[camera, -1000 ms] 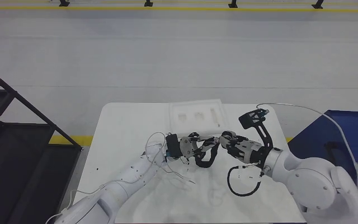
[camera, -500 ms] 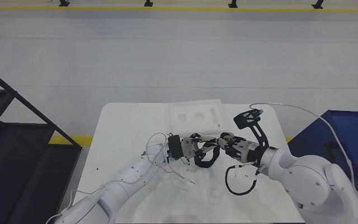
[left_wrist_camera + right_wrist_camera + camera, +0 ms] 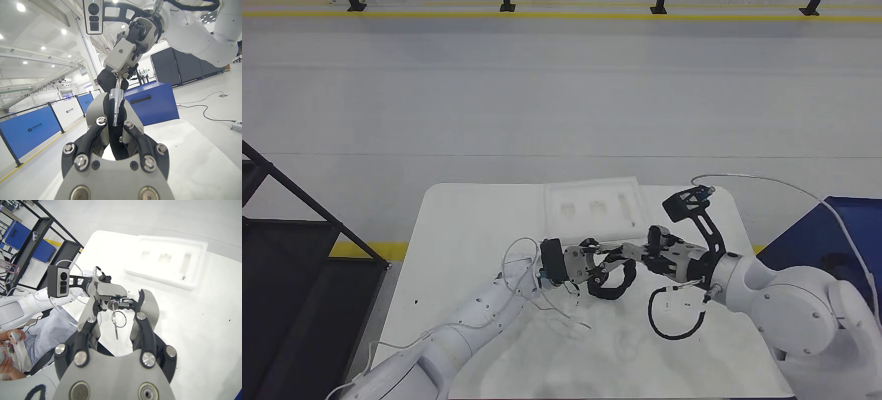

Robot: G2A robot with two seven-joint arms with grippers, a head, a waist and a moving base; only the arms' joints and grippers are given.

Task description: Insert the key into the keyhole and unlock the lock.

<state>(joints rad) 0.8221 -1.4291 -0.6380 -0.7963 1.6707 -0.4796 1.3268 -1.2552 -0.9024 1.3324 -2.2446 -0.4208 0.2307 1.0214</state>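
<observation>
My left gripper point(image 3: 113, 100) is shut on the chrome cylinder of a black cable lock point(image 3: 115, 106), held above the table point(image 3: 462, 230). A key point(image 3: 121, 75) sits in the keyhole point(image 3: 112, 303) at the cylinder's end. A key ring point(image 3: 119, 318) hangs from it. My right gripper point(image 3: 117, 308) faces the keyhole, open, with one finger on each side of the key head. In the top view the lock point(image 3: 612, 280) hangs between the left gripper point(image 3: 594, 262) and the right gripper point(image 3: 644, 255) near the table's middle.
A white foam tray point(image 3: 592, 205) with several recesses lies at the table's far edge, behind the grippers. A black metal rack point(image 3: 302, 270) stands off the table's left side, and a blue cabinet point(image 3: 842, 240) off its right.
My right gripper has opened about halfway and has barely moved. The left gripper has kept the lock almost still.
</observation>
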